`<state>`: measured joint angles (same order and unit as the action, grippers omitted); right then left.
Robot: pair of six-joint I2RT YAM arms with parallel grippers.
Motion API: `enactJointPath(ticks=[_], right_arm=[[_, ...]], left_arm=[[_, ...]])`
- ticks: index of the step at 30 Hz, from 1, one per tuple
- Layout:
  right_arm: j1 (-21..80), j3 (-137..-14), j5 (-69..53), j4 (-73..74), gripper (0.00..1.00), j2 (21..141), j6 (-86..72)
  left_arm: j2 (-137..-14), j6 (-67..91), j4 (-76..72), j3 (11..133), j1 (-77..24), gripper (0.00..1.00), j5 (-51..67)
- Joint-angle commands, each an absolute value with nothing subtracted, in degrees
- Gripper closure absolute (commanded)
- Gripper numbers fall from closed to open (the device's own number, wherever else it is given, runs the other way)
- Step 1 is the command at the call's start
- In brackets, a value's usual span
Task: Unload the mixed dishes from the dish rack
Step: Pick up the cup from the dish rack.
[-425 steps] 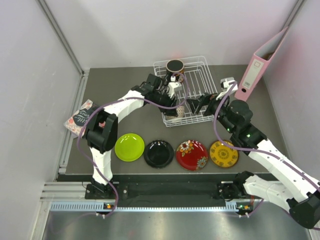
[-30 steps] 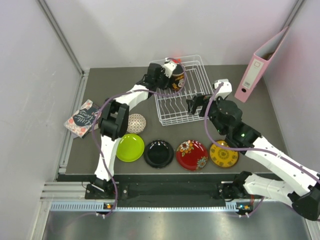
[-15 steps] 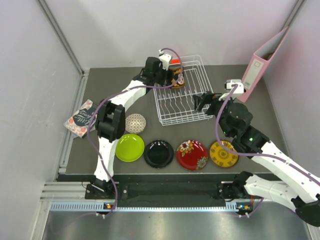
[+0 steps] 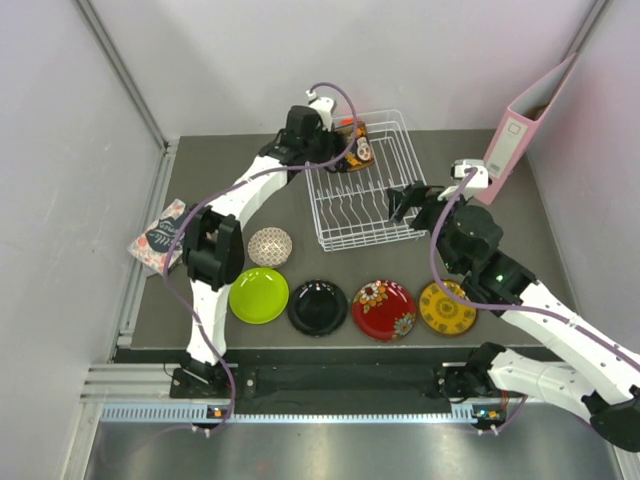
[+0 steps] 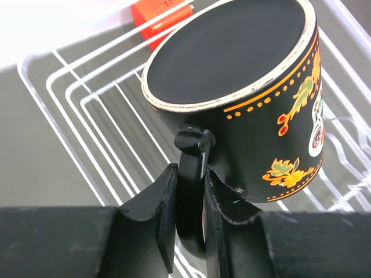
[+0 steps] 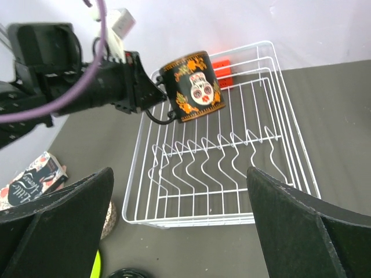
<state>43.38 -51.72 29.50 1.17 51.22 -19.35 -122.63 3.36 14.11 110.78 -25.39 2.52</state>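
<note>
Table [image 4: 230, 170]: dark surface.
Dish rack [image 4: 370, 243]: white wire basket with upright dividers, at the far centre of the table.
Ring binder [image 4: 520, 130]: pink, leaning at the far right.
Plates: lime green [image 4: 259, 295], glossy black [image 4: 318, 307], red floral [image 4: 383, 309] and yellow patterned [image 4: 447, 307], in a row on the table in front of the rack.
Right gripper [image 6: 182, 231]: jaws spread wide, holding nothing, at the rack's right side.
Left gripper [image 5: 190, 202]: fingers pinched on the mug's handle.
Bowl [image 4: 270, 246]: beige lattice, on the table beside the rack's near left corner.
Mug [image 6: 194, 87]: dark, skull-and-flower print, held tilted sideways over the rack's far left corner.
</note>
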Motion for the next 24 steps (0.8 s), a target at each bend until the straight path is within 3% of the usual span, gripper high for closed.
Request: enactJointPath(ticks=[1, 11, 15, 19, 24], right_arm=[[43.42, -53.79, 30.68, -0.18, 0.03, 52.82, -21.00], [42.01, -51.60, 32.08, -2.63, 0.03, 52.03, -18.73], [40.52, -49.49, 30.24, -6.67, 0.04, 51.50, -17.49], [37.97, -48.08, 27.43, -9.58, 0.03, 52.91, -18.37], [33.14, -47.64, 22.34, -12.38, 0.03, 54.49, -20.39]], left_arm=[[-116.80, 20.87, 8.17, 118.47, -22.51, 1.00, 10.94], [-119.79, 47.70, 0.55, 117.25, -16.88, 1.00, 35.82], [-121.55, 61.49, -11.92, 114.44, -15.21, 1.00, 46.02], [-123.40, 87.11, -37.48, 106.62, -14.68, 1.00, 52.55], [-120.51, 91.93, -49.38, 99.25, -14.85, 1.00, 52.56]])
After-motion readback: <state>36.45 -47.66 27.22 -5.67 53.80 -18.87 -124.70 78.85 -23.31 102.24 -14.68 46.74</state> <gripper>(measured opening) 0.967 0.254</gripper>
